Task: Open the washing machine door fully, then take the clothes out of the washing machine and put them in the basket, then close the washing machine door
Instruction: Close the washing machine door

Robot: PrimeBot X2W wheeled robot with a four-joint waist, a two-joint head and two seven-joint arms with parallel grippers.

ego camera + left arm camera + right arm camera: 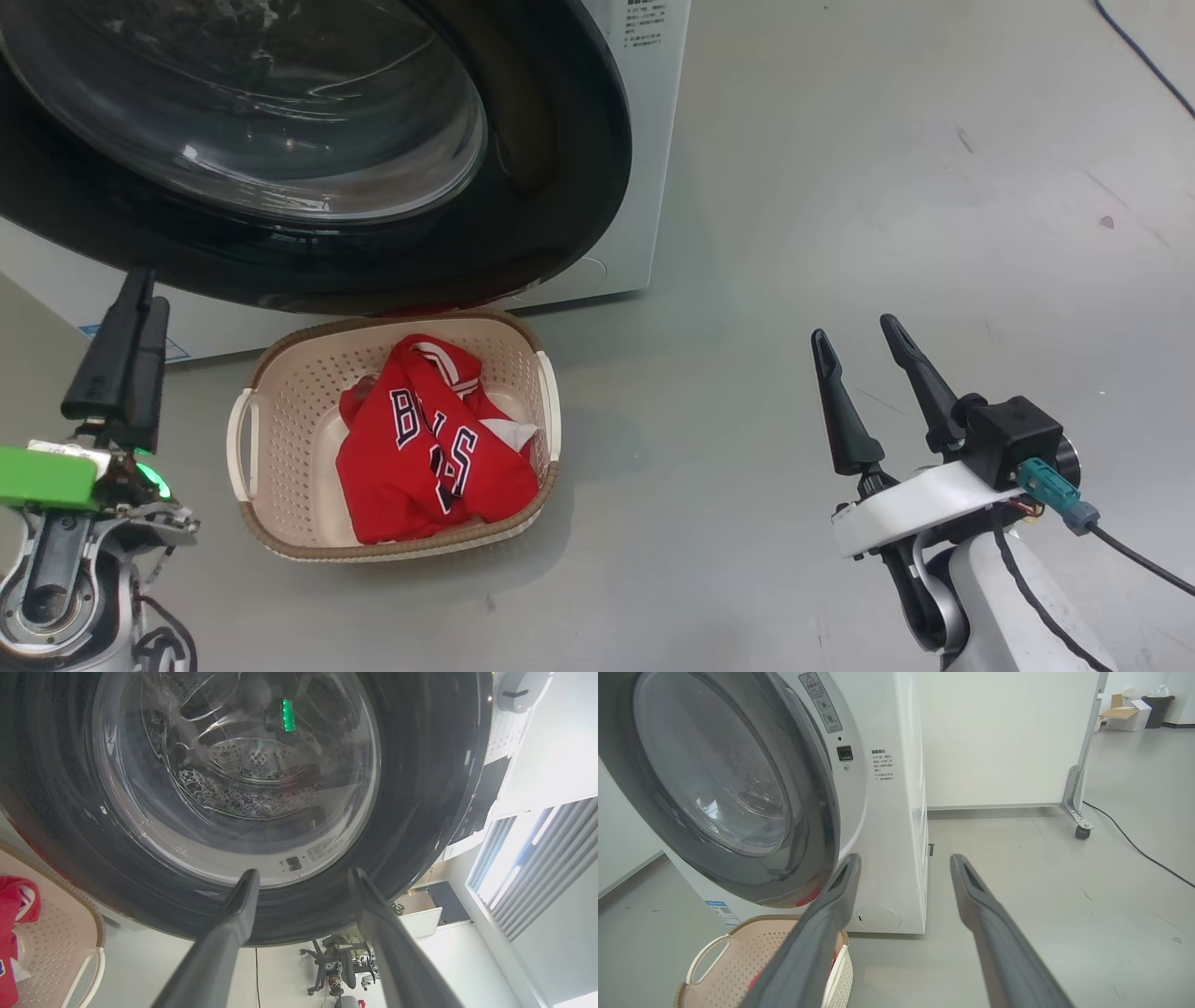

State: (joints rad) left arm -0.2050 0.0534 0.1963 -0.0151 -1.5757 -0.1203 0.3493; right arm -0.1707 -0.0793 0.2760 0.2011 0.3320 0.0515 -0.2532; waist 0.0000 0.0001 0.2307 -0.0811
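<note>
The glossy black washing machine door (523, 187) with its clear glass bowl stands open, away from the front of the white washing machine (644, 140). On the floor right below it stands the cream basket (308, 373), and the red clothes (429, 448) with white lettering lie bunched inside. My left gripper (145, 289) is left of the basket, pointing up at the door's lower rim. In the left wrist view that gripper (304, 871) is open and empty, close to the door (420, 788). My right gripper (853, 329) stands open and empty over bare floor, right of the basket.
Grey floor stretches to the right of the machine. A dark cable (1148, 65) crosses the far right corner. A white partition on a caster (1083, 830) stands behind the machine, with cardboard boxes (1125, 716) beyond. A black chair (336, 961) is in the left wrist view.
</note>
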